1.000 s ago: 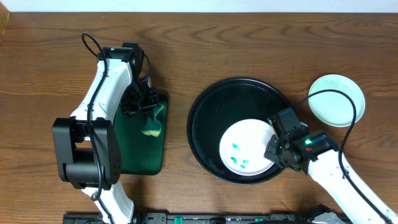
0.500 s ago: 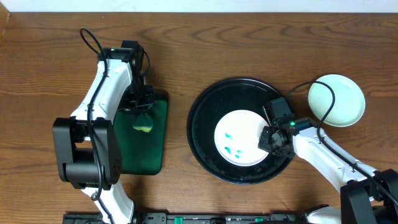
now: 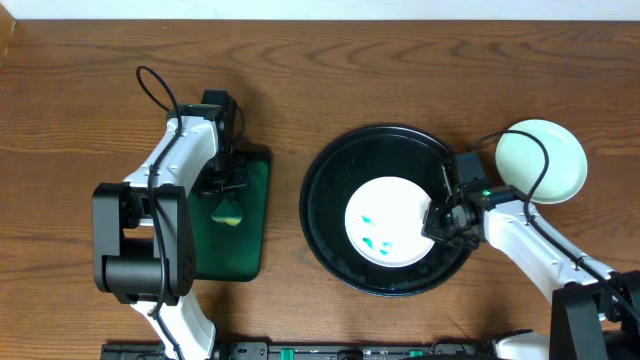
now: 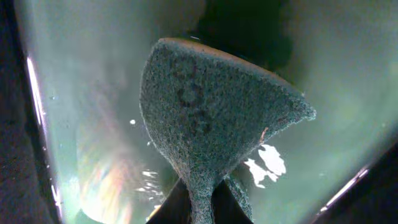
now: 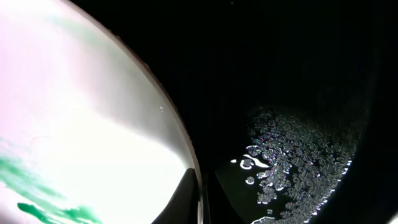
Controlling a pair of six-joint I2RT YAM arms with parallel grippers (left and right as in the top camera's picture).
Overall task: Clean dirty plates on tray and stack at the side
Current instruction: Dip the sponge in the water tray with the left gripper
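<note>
On the tray, the right gripper clamps the rim of a smeared plate. Left of the tray, the left gripper pinches what seems a sponge.

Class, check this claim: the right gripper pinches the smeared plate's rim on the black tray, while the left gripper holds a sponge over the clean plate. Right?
One error: the left gripper holds the sponge over the dark green tray, not the clean plate, as the overhead view shows. The right gripper does pinch the smeared plate.
</note>
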